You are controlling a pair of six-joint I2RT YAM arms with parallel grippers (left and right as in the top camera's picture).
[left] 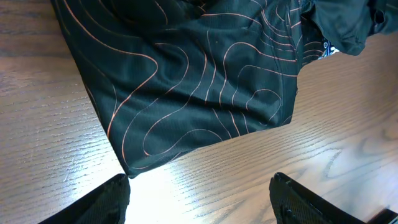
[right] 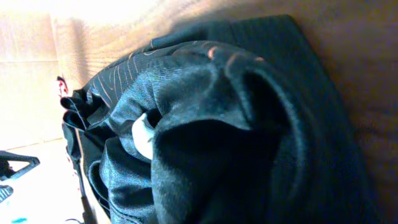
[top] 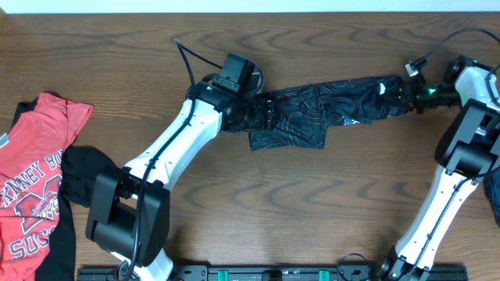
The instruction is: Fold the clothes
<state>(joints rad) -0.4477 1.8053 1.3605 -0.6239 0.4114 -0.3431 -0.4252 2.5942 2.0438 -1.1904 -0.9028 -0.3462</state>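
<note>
Currently my right fingers (top: pixel 397 94) clamp the bunched jersey (top: pixel 312 109) end, my left fingers (left: pixel 106 199) gape wide and empty, so pulling may slip the cloth.

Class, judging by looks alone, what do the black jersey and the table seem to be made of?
The black jersey looks like thin synthetic knit: slight sheen, soft folds, printed orange lines. The table looks like wood or wood-look laminate: brown grain, faint glare.

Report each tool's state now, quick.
Left tool: open, holding nothing.
Right tool: closed on the bunched end of the black jersey.
</note>
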